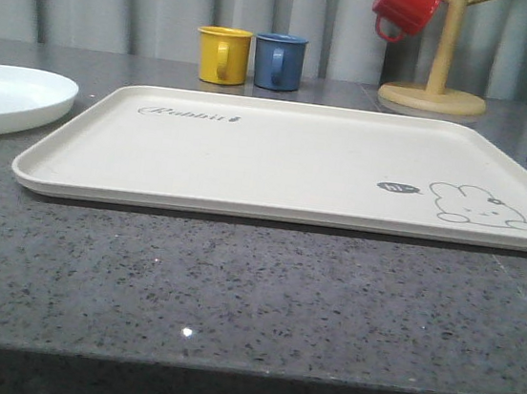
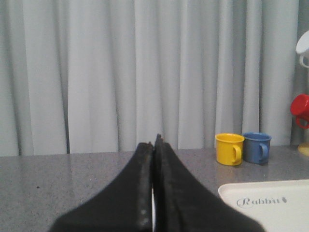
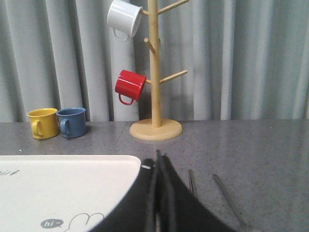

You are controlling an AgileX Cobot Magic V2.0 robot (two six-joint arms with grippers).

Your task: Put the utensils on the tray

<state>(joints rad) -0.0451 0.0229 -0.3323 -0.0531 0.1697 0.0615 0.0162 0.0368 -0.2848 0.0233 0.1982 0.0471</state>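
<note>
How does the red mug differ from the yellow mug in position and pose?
The red mug hangs tilted on a peg of the wooden mug tree, off the table; the yellow mug stands upright on the grey countertop. The red mug has no mug touching it, while the yellow mug sits right beside the blue mug. Both look like similar small handled mugs behind the tray.

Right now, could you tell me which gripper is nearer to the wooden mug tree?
The right. The right gripper sits by the tray's right corner, the mug tree just beyond it. The left gripper is off the tray's left side, farther away.
</note>
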